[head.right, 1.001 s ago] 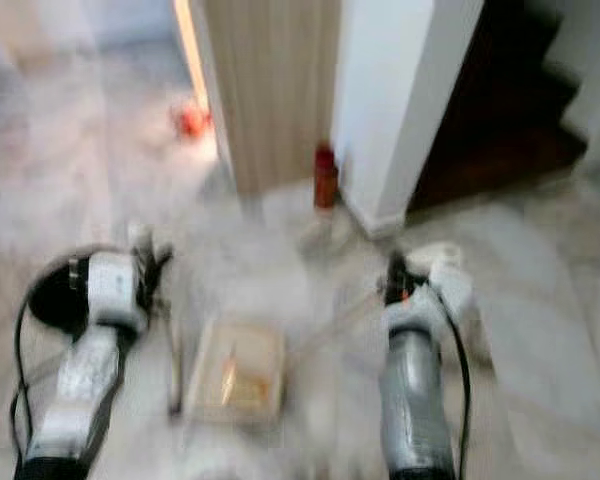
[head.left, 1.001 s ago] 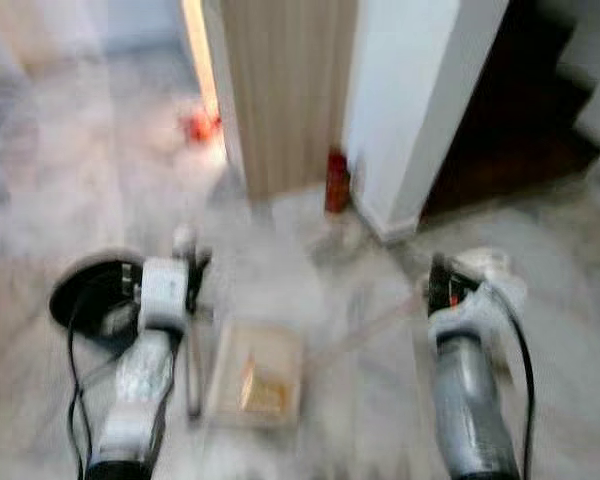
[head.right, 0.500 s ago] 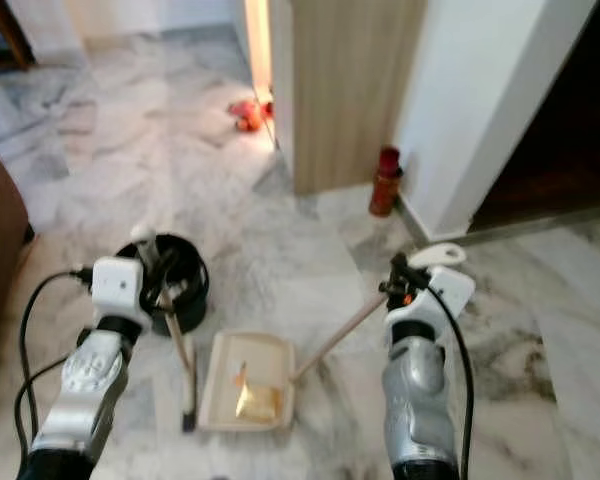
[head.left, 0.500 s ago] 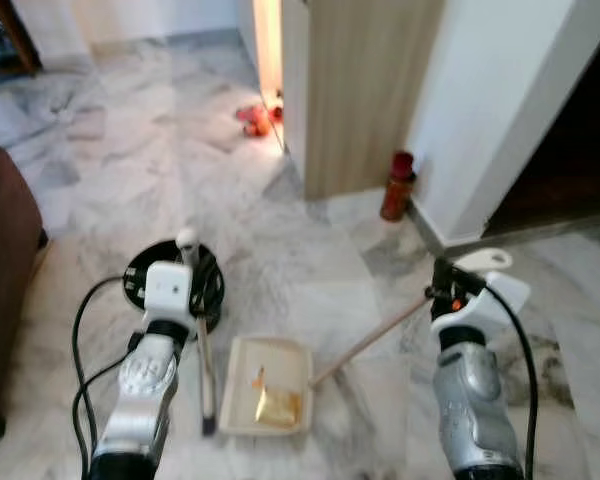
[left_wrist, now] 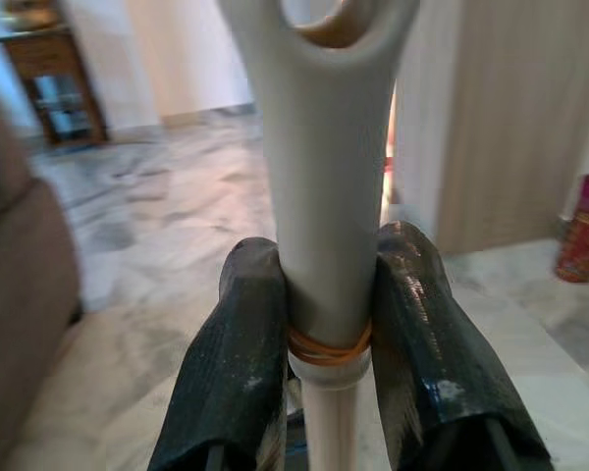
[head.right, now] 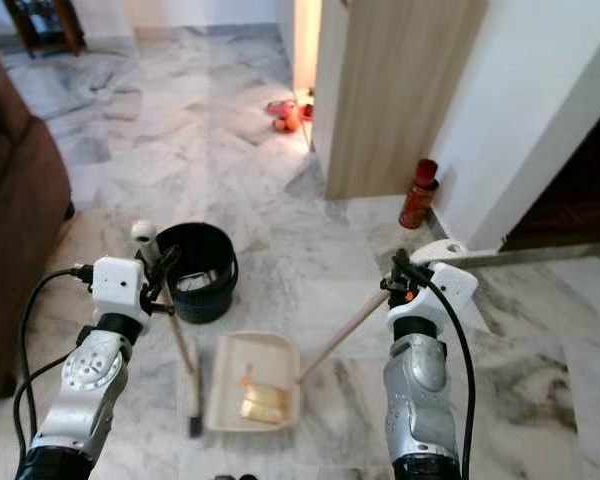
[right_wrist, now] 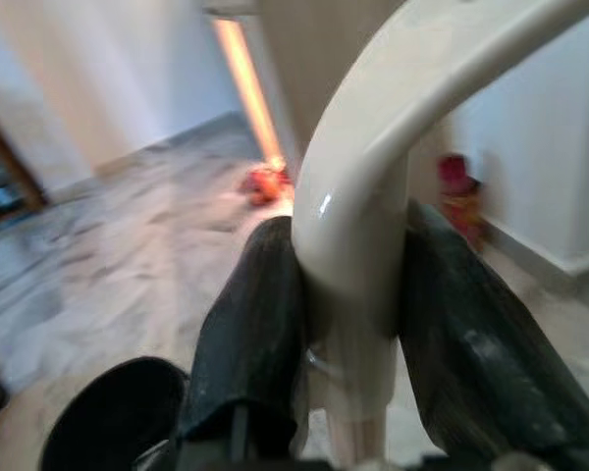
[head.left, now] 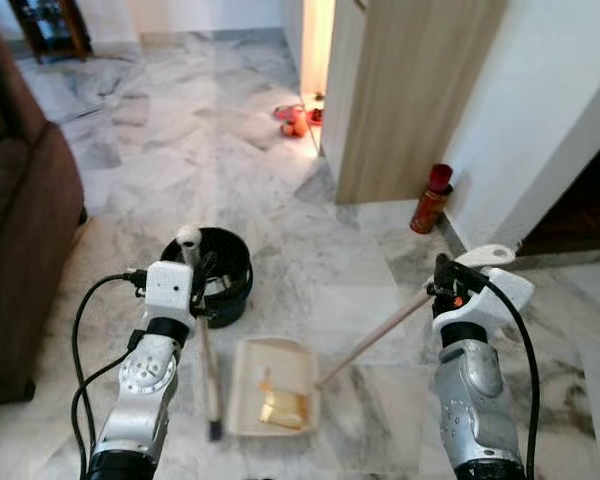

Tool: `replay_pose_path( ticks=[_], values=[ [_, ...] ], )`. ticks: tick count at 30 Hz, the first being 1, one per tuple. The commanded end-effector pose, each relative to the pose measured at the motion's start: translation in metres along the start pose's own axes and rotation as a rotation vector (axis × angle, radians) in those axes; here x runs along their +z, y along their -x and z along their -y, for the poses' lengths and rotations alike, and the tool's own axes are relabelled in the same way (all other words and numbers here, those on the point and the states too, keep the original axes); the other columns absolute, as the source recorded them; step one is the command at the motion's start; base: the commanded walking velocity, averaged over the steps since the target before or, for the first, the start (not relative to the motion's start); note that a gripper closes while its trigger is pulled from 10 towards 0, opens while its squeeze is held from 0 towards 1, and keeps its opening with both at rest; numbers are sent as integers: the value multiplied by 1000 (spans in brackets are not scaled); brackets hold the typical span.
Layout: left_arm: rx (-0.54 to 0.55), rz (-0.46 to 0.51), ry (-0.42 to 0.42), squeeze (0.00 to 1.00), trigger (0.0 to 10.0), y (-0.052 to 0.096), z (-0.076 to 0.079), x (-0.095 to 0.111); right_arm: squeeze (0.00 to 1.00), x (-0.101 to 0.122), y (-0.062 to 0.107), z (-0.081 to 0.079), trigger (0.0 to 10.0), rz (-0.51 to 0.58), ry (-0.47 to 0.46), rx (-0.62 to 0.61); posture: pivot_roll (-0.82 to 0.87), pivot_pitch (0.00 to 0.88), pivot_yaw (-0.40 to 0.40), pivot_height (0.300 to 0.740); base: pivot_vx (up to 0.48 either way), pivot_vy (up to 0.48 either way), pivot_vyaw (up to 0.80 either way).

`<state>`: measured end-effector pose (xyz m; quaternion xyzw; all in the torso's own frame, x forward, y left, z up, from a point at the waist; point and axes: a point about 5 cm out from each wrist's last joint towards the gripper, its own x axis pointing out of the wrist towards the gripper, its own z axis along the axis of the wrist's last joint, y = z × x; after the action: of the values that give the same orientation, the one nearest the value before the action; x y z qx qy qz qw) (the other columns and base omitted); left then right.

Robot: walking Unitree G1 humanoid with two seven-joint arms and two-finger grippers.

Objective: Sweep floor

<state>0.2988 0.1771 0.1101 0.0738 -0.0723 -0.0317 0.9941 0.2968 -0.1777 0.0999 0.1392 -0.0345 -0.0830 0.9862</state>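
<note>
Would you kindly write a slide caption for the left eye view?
Left gripper holds a broom, right gripper a dustpan with yellow debris, beside a black bin.

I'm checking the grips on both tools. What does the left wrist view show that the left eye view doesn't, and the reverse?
Left wrist view: the left gripper in close-up, its black fingers clamped on the broom handle just above an orange band.

Left eye view: the dustpan holding yellowish scraps, the black bucket, and the right gripper on the dustpan's long handle.

Both: the marble floor, brown sofa, wooden panel and red bottle.
</note>
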Motion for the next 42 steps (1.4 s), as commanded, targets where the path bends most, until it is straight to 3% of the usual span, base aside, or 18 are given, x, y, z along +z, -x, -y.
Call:
replay_pose_path(
  ticks=[1,8,27,42],
  values=[
    [10,30,-11,0,10000,-2,-2,6,0,7,-2,-6,10000,35,-38,16,10,70,-13,740,0,0,438],
    [13,28,-7,0,10000,-2,-2,6,0,7,-2,-6,10000,35,-40,17,10,70,-13,740,0,0,459],
    [22,17,-16,0,10000,-2,-4,4,0,7,-2,-5,10000,32,-52,11,9,73,-16,740,0,0,0],
    [30,2,-23,0,10000,-2,-5,3,0,8,-2,-7,10000,37,-51,23,9,78,-16,740,355,0,108]
  ],
)
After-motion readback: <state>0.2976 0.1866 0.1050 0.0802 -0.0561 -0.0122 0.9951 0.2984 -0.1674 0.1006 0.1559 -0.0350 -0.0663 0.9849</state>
